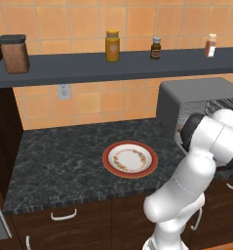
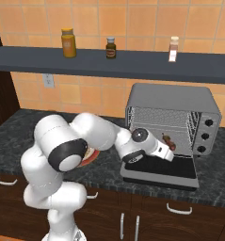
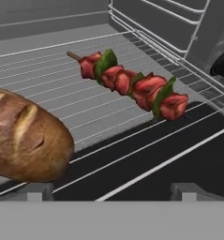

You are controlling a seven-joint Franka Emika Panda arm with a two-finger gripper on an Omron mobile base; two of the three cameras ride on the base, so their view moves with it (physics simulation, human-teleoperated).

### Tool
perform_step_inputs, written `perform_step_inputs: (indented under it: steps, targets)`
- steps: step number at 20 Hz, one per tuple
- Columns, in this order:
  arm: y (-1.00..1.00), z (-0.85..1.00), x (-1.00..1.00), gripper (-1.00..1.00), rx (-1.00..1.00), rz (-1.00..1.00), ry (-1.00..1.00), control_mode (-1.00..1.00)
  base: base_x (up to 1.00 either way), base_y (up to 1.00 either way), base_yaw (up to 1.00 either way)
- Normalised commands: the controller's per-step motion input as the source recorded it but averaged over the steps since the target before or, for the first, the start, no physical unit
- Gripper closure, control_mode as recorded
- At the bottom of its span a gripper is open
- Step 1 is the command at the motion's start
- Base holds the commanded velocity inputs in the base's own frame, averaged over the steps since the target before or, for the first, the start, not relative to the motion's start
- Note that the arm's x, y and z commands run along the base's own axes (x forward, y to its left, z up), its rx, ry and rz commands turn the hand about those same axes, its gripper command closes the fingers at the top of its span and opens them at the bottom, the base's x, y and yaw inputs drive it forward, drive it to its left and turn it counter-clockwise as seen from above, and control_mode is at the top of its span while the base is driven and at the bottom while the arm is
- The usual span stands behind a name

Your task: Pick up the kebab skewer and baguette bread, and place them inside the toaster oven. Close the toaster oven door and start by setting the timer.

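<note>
The toaster oven (image 2: 172, 127) stands on the dark counter (image 1: 64, 161) with its door (image 2: 163, 172) dropped flat toward the robot, and the arm reaches across that door so the gripper (image 2: 170, 151) sits at the mouth of the open cavity. In the hand view the wire rack (image 3: 85, 101) stretches away ahead of the jaws. The jaws stand spread about as wide as they go, their two tips far apart at the bottom of the hand view, and nothing lies between them; they hold nothing and touch neither piece of food.

The baguette bread (image 3: 24, 136) lies on the rack just ahead of the jaws and off to their left side, its rounded end nearest the left tip but apart from it. The kebab skewer (image 3: 132, 86) lies farther in on the same rack, beyond the jaws and slightly to their right, set at a slant with its bare stick end pointing deeper into the oven. Loaf and skewer rest apart from each other.

Behind the gripper, out on the counter, the red-rimmed plate (image 1: 130, 159) sits bare.
</note>
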Motion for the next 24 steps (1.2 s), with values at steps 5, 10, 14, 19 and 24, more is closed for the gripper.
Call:
perform_step_inputs:
  steps: [5, 10, 14, 19, 24]
  targets:
    - [0.0, -0.27, 0.18, -1.0, 0.03, 0.0, 0.0, -1.0, 0.0, 0.0, 0.0]
    - [0.0, -0.23, 0.36, -1.0, 0.03, 0.0, 0.0, -1.0, 0.0, 0.0, 0.0]
    - [0.0, -0.36, 0.19, -1.0, 0.03, 0.0, 0.0, -1.0, 0.0, 0.0, 0.0]
    - [0.0, -0.49, 0.21, -1.0, 0.04, 0.0, 0.0, -1.0, 0.0, 0.0, 0.0]
    - [0.0, -0.48, 0.01, -1.0, 0.01, 0.0, -0.01, -1.0, 0.0, 0.0, 0.0]
